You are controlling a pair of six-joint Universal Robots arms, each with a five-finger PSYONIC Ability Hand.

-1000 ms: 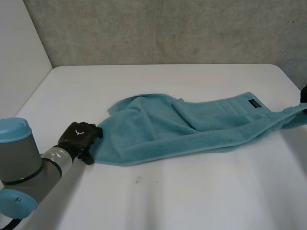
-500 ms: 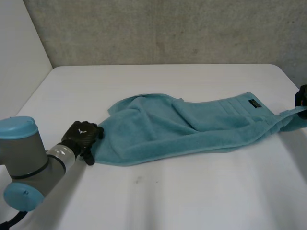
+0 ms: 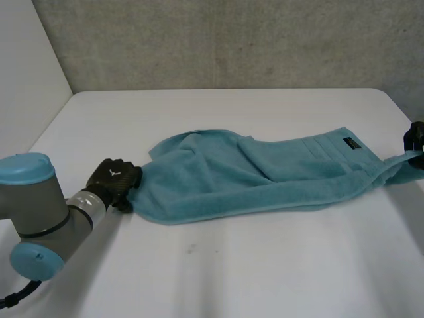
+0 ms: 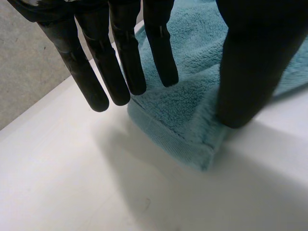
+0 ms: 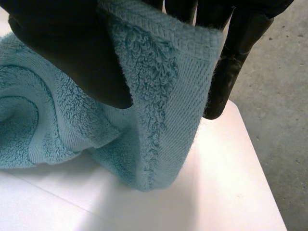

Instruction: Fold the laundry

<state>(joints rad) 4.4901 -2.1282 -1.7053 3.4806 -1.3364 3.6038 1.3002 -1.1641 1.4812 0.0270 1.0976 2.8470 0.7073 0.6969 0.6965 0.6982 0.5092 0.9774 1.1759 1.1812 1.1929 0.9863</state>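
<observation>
A teal towel lies rumpled and stretched sideways across the white table. My left hand is at the towel's left corner. In the left wrist view its straight fingers hang over the corner's edge and the thumb rests on the towel, which lies rucked up between them. My right hand is at the table's right edge, holding the towel's right corner raised. In the right wrist view that corner is pinched between the thumb and the fingers.
A grey wall runs behind the table and a white panel stands at its left. The table's right edge lies just under the right hand. A small dark speck marks the bare table in front of the towel.
The left arm has swung and its hand has closed in on the towel's left corner. The right hand has come a little further in from the right, with the corner in it.
</observation>
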